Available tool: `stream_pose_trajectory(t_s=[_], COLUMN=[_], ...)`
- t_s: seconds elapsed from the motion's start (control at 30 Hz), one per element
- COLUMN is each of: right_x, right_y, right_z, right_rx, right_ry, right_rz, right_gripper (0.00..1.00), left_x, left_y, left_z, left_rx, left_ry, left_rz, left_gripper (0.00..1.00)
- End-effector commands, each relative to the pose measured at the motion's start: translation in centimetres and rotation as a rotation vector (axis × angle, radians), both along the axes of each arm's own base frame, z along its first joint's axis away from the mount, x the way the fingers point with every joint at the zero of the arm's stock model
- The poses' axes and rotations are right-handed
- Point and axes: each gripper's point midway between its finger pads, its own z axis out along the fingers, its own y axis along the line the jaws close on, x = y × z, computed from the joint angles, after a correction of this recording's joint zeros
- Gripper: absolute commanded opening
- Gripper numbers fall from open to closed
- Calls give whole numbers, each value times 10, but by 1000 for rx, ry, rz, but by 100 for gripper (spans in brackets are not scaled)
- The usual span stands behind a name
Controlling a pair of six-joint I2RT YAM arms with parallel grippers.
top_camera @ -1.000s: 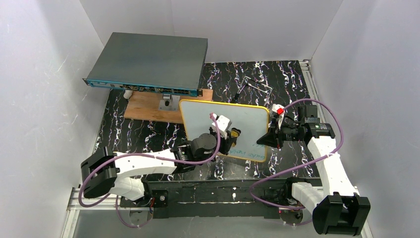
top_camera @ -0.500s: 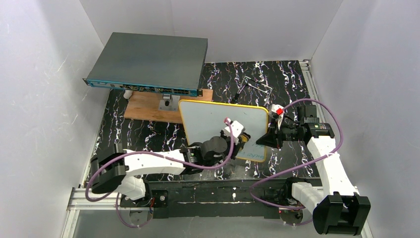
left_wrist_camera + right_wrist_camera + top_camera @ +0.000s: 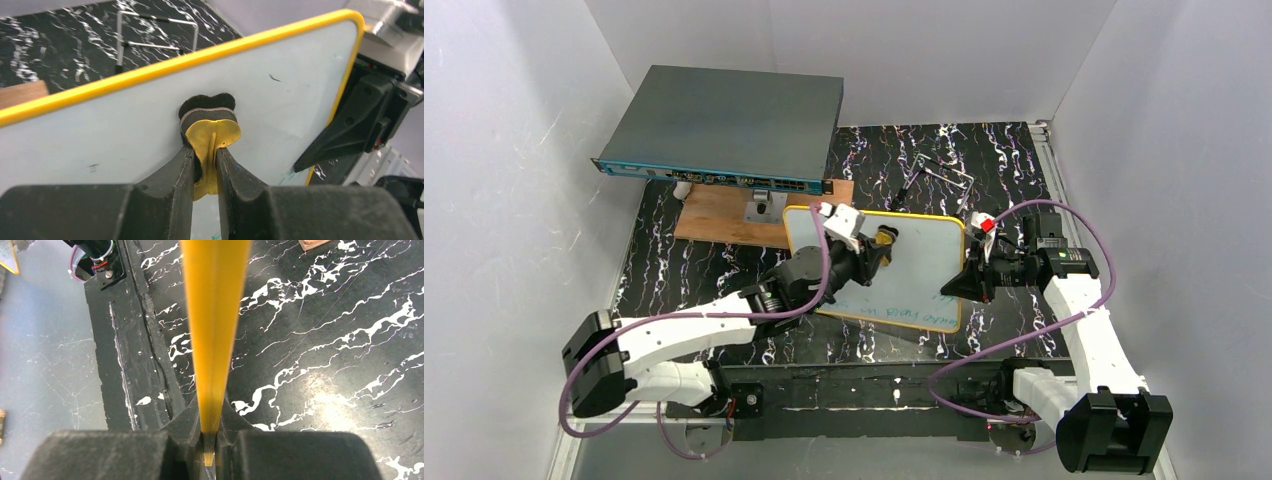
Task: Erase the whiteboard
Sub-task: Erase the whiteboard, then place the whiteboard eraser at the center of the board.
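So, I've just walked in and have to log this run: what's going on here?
Two robot arms are erasing a whiteboard. The right pincer is clamped on the board's right edge, holding it steady and tilted. The left pincer pinches a small yellow-and-black eraser and presses it against the board face near the top edge. Most of the face looks clean, but green writing shows along the lower edge, so the job is not yet done.

a black desk (image 3: 1014, 160) veined with white carries a brown wooden board (image 3: 714, 218) at its rear left and a bent wire frame (image 3: 944, 172) near the rear middle, apart from the board.
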Motion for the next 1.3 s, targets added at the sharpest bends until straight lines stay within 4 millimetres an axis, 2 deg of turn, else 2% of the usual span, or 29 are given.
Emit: stream_pose_trajectory(t_s=[0.0, 0.13, 0.23, 0.33, 0.4, 0.5, 0.63, 0.77, 0.8, 0.97, 1.27], right_x=[-6, -6, -5, -4, -4, -2, 1, 9, 10, 15, 15], right_y=[-8, -8, -8, -9, -8, -8, -11, -18, -19, -36, -79], right_z=[-15, -15, -15, -15, -14, -14, -17, -21, -22, -19, -16], right_rx=[-82, -83, -84, -85, -83, -81, -101, -133, -140, -160, -232], right_ry=[24, 30, 34, 38, 41, 50, 60, 72, 82, 107, 224], right_rz=[-9, -13, -17, -22, -25, -28, -42, -87, -94, -136, -174], right_gripper=[1, 1, 1, 1, 1, 1, 1, 1, 1, 1, 1], left_x=[-12, -28, -38, -42, -43, -48, -72, -83, -85, -85, -76], left_y=[-35, -63, -71, -60, -47, -31, -27, -12, -4, 16, 25], left_z=[-8, -22, -37, -58, -62, -56, -55, -77, -89, -111, -135], left_rx=[23, 79, 106, 116, 94, 66, 64, 53, 49, 25, 55], left_ry=[52, 63, 83, 114, 116, 112, 153, 225, 246, 320, 384], left_rz=[-130, -215, -249, -225, -198, -189, -299, -299, -280, -199, -105], left_gripper=[0, 0, 0, 0, 0, 0, 0, 0, 0, 0, 0])
